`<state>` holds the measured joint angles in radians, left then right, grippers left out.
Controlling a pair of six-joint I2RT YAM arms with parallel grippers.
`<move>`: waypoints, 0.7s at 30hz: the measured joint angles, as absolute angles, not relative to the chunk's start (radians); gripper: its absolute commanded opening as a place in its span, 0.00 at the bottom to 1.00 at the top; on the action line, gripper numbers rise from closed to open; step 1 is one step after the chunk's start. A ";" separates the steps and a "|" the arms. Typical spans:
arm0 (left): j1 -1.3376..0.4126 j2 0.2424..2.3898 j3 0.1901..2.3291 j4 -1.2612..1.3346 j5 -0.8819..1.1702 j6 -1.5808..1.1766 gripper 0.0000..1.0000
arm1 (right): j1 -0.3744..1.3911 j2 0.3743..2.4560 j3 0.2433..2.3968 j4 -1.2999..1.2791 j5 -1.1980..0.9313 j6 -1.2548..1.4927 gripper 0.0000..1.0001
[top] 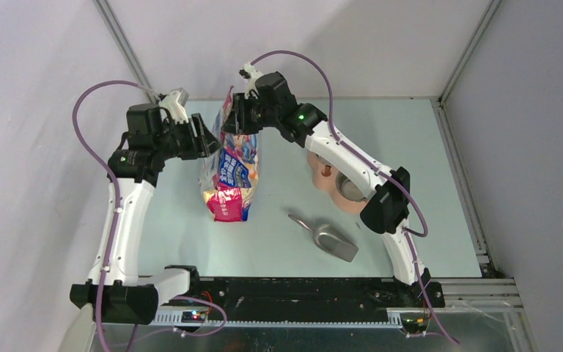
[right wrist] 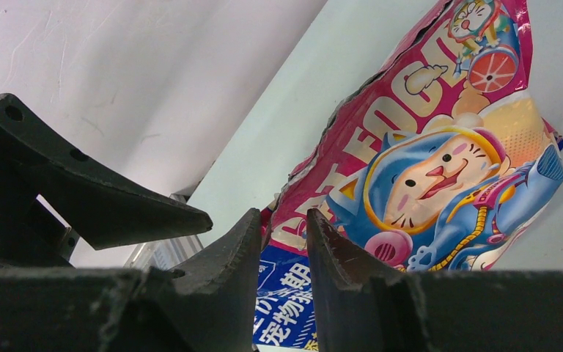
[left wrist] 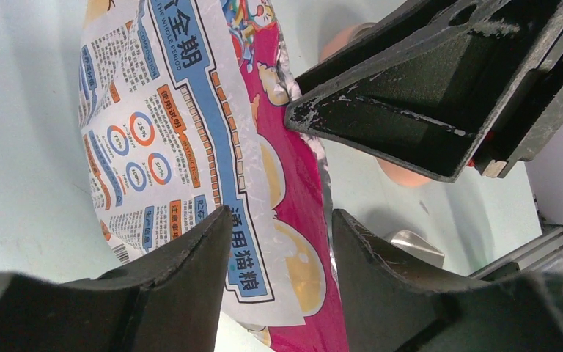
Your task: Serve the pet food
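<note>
The pet food is hidden; no kibble shows. A glossy pink and blue cat-food bag (top: 231, 172) stands upright left of the table's middle, its torn top towards the back. My left gripper (top: 209, 143) is at the bag's upper left side. In the left wrist view it (left wrist: 280, 216) is open, with the printed bag (left wrist: 183, 125) seen between its fingers (left wrist: 190, 279). My right gripper (top: 233, 121) is at the bag's top. Its jaws (right wrist: 282, 214) stand a narrow gap apart, and the bag's (right wrist: 425, 169) torn edge reaches its tips. It is open.
A grey metal scoop (top: 330, 238) lies on the table right of the bag, towards the front. A pink bowl (top: 321, 174) sits partly under my right arm. The right gripper's fingers (left wrist: 410, 103) cross the left wrist view. Grey walls close in at the back and left.
</note>
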<state>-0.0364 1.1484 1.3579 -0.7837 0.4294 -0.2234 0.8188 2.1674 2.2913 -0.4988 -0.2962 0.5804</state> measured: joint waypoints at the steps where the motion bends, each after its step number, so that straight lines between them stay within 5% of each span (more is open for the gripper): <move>1: -0.038 1.148 1.358 -0.785 0.425 -0.221 0.58 | 0.819 2.167 2.291 -0.499 -0.296 0.580 0.32; 12: -0.045 1.147 1.358 -0.804 0.354 -0.200 0.56 | 0.819 2.167 2.289 -0.499 -0.297 0.580 0.33; 21: -0.084 1.143 1.358 -0.810 0.316 -0.168 0.56 | 0.819 2.167 2.288 -0.500 -0.308 0.574 0.55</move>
<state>-0.0845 1.1431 1.3579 -0.8101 0.3164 -0.1684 0.8192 2.1674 2.2875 -0.4995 -0.3080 0.5735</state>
